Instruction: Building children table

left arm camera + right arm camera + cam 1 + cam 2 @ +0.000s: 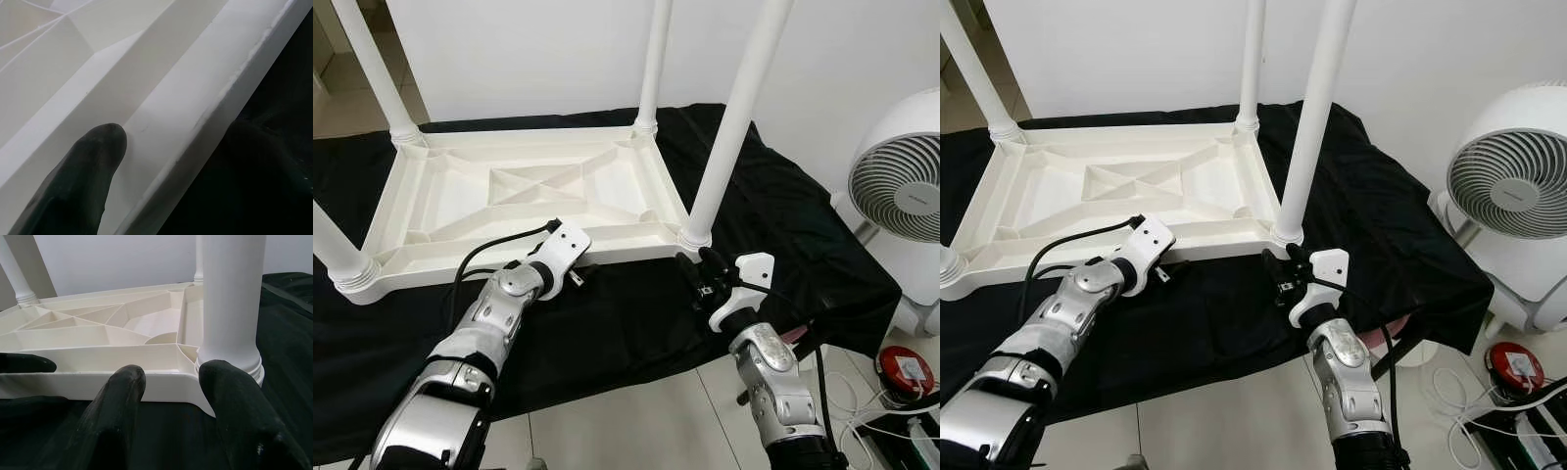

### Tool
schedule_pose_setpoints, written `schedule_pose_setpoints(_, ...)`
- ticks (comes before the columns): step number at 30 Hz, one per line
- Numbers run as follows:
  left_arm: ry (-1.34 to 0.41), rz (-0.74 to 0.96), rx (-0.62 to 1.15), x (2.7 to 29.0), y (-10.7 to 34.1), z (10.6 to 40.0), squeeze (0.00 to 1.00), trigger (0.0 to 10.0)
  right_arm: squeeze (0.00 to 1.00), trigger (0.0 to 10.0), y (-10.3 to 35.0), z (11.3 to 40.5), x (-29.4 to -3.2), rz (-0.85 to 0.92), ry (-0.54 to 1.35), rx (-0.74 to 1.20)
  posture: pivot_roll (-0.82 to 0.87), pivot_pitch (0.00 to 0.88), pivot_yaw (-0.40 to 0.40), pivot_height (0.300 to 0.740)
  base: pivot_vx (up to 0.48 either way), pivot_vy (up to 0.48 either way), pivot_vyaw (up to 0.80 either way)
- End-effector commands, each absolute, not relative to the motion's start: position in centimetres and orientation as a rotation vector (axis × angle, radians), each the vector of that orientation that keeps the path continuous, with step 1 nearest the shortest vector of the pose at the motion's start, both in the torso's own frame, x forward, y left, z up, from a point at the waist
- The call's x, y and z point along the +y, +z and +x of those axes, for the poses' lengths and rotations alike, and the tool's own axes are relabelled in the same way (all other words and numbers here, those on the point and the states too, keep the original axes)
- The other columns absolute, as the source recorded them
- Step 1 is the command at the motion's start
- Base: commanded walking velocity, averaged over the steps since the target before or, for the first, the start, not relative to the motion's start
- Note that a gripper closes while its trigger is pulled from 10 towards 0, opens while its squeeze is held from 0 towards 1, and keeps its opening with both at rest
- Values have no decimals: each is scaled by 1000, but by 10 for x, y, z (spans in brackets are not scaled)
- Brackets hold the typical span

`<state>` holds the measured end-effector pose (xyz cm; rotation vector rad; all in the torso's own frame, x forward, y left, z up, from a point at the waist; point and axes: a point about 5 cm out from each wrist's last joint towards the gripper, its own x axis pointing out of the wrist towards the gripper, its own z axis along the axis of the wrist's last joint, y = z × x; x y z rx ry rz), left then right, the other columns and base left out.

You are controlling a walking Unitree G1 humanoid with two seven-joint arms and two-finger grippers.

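A white plastic children's table (628, 241) lies upside down on a black cloth (636, 318), its round legs pointing up. The near right leg (729, 127) stands in its corner socket. My left gripper (579, 274) is at the near long rim. One finger (100, 147) is inside the rim, clear of its inner face, and the other sits outside it, so the rim is between them but not gripped. My right gripper (697, 276) is open just in front of the near right corner. Its fingers (120, 396) are spread, with nothing between them.
A white floor fan (901, 186) stands at the right, close to the cloth's edge. On the tiled floor below it lie a red round object (904, 370) and loose cables (862, 416). A white wall rises behind the table.
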<state>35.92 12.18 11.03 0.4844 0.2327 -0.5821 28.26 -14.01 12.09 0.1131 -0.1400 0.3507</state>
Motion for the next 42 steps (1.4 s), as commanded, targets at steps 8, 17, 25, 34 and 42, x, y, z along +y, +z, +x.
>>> schedule_pose_setpoints(8,-393,492,270,144,111,367,0,10000,0,10000,119,283,-139,110,337,-138,-34,0,-8,740,0,0,0)
schedule_pose_setpoints(17,-375,473,298,142,98,360,0,0,0,10000,118,284,-138,110,335,-137,-23,0,-13,740,0,0,0)
schedule_pose_setpoints(25,-440,446,283,105,86,348,0,0,0,10000,119,285,-136,111,342,-139,-22,0,-17,740,0,0,0)
schedule_pose_setpoints(34,-520,431,216,58,94,342,0,3098,0,10000,120,286,-136,110,339,-141,-20,5,-15,740,0,0,0)
schedule_pose_setpoints(42,-628,400,35,28,116,332,0,10000,0,10000,119,286,-134,115,331,-143,-20,9,-6,740,0,0,0)
